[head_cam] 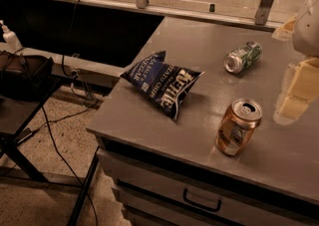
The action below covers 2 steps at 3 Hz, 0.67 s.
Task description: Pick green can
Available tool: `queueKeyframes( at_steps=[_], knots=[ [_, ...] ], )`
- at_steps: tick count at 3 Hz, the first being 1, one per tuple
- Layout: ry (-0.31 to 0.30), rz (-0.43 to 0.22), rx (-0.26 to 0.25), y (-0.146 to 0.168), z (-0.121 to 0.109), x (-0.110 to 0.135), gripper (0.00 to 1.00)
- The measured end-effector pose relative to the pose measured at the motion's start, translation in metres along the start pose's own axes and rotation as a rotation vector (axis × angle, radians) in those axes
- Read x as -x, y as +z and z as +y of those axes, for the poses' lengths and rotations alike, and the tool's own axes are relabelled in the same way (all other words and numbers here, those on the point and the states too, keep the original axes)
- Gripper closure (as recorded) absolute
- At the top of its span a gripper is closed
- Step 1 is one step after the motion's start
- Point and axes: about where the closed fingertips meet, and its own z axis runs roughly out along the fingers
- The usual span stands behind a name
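- Green can (242,56): lying on its side, toward the far right of the grey table (149,120). Its silver top faces left and near. Nothing touches it.
- Copper can (238,126): upright, nearer than the green one and well apart from it. Not my target.
- Chip bag (162,83): dark blue, crumpled, left of both cans and clear of them.
- Gripper (295,93): pale shape at the right edge of the camera view, over the table's right side. It sits right of the copper can, and nearer and right of the green can. It touches neither. I cannot tell whether it is spread or closed.
- Step, as I judge it: approach. Nothing is held, and the pick has not begun.
- Next move calls for going far and left toward the green can, passing clear of the copper can.
- The can may roll if nudged, so I would grip across its round body rather than end to end.
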Motion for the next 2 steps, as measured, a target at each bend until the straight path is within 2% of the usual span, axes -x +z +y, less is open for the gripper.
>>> queueKeyframes(
  at_steps=[1,2],
  knots=[
    [-0.001,0.000,-0.003,0.000,-0.001,0.000,0.00],
    [-0.016,0.021,-0.059,-0.003,-0.024,0.001,0.00]
  ],
)
